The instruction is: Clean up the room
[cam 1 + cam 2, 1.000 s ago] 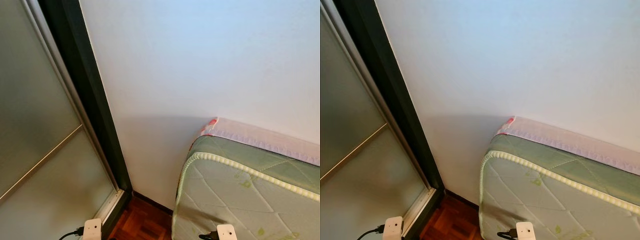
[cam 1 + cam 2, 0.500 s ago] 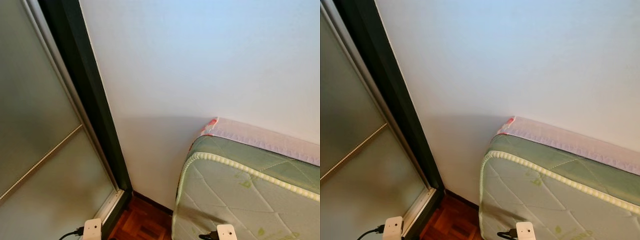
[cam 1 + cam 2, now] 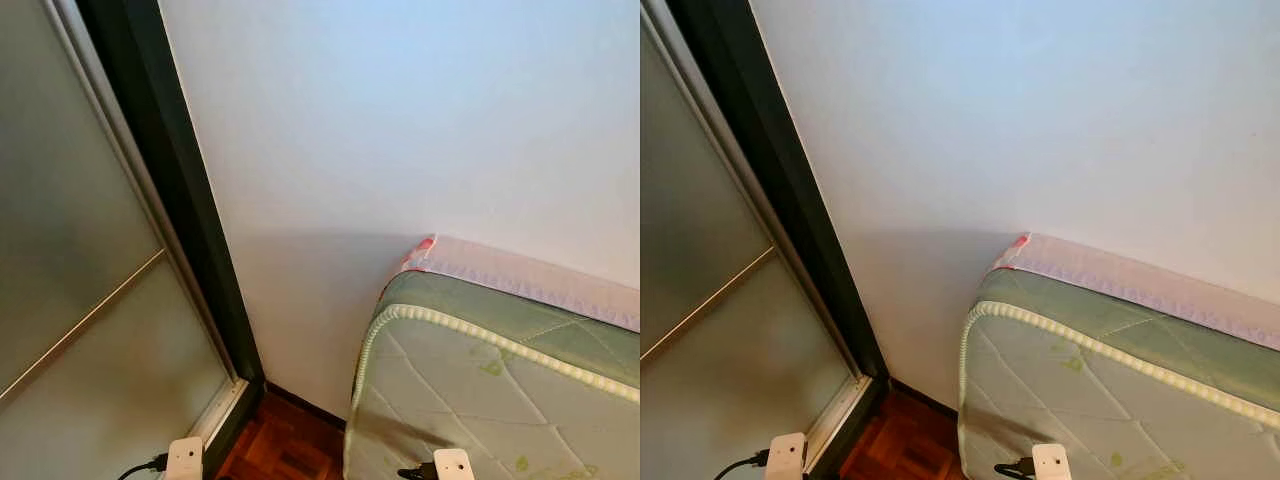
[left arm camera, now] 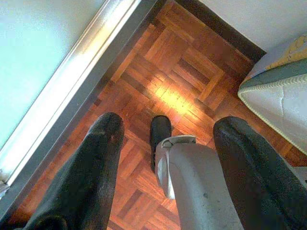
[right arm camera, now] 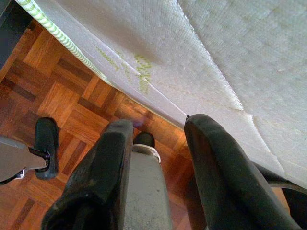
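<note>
I face a bare white wall (image 3: 400, 120) in a room corner. A green quilted mattress (image 3: 480, 390) with a pink-edged cover leans against it on the right. Both arms hang idle at my sides. In the left wrist view my left gripper (image 4: 170, 123) is open over the parquet floor (image 4: 187, 72), with nothing between its fingers (image 4: 96, 163). In the right wrist view my right gripper (image 5: 160, 124) is open as well, close beside the mattress face (image 5: 230, 52). My silver leg and black foot (image 4: 160, 132) stand on the floor below the left gripper.
A frosted-glass sliding door (image 3: 70, 270) in a dark frame (image 3: 170, 180) stands on the left, with its metal track (image 4: 76, 81) along the floor. A narrow strip of parquet (image 3: 290, 445) lies between door and mattress. A dark skirting board (image 4: 225, 33) runs under the wall.
</note>
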{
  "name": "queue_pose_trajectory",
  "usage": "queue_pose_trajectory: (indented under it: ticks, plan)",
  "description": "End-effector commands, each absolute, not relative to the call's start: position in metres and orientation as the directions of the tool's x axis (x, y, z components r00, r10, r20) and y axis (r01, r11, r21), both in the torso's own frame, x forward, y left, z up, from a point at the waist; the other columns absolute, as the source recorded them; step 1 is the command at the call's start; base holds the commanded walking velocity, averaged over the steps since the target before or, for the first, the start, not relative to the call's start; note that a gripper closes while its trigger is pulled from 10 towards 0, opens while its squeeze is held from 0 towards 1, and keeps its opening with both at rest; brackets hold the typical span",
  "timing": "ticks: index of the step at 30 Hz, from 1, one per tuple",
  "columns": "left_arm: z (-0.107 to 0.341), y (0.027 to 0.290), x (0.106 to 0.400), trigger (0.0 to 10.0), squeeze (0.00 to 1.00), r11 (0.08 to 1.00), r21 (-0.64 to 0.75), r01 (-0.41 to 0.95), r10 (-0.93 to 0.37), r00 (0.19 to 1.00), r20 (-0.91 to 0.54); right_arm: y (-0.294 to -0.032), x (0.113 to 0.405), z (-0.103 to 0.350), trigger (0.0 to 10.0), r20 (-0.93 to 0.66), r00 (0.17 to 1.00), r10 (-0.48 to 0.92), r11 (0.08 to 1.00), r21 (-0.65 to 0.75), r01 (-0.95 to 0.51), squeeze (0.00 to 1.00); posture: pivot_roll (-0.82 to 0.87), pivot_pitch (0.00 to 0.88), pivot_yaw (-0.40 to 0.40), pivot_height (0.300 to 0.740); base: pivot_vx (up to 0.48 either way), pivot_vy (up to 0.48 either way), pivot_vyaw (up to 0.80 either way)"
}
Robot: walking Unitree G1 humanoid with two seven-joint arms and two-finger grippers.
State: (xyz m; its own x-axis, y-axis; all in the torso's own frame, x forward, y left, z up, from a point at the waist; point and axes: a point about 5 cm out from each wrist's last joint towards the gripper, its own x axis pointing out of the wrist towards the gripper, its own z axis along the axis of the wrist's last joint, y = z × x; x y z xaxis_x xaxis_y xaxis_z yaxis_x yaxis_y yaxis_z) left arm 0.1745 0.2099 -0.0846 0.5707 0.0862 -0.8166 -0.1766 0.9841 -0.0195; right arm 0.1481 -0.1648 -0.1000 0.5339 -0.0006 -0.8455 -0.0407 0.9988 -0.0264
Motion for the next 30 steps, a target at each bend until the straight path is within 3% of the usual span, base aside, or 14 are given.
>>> queue_pose_trajectory:
  ticks: [1,30]
  plan:
    - [-0.0719,0.235,0.1896,10.0,0.0,0.998,0.006,-0.068,0.044,0.563,-0.825,-0.2138,0.1663,-0.0869,10.0,-0.825,0.564,-0.042,0.986,0.056,0.154,0.0,0.0,0.0,-0.06,0.74,0.0,0.0,0.0]
    - [-0.0713,0.2384,0.1891,10.0,0.0,0.998,0.02,-0.061,0.051,0.557,-0.829,-0.2115,0.1658,-0.0874,10.0,-0.826,0.563,-0.009,0.982,0.1,0.163,0.0,0.01,0.0,-0.056,0.74,0.0,0.0,0.0]
